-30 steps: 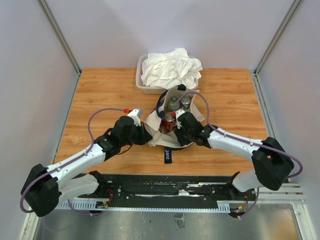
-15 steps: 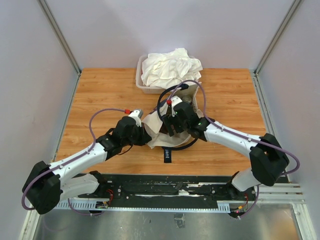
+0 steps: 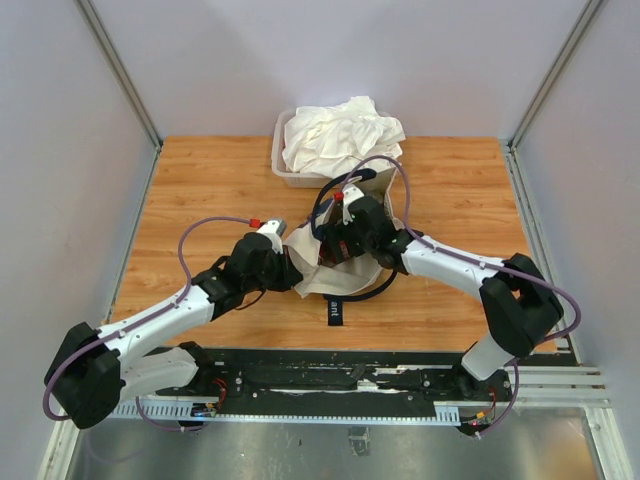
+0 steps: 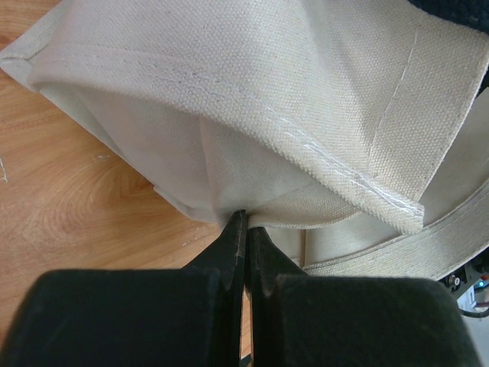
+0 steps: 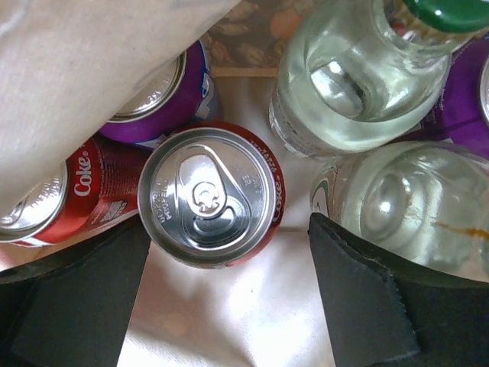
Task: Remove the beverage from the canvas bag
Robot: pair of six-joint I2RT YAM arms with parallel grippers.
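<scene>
L arm reaches low over table, L claw pinched tight on canvas bag edge. R arm bends over bag mouth, R claw pointing down inside, spread wide astride upright red can.
</scene>
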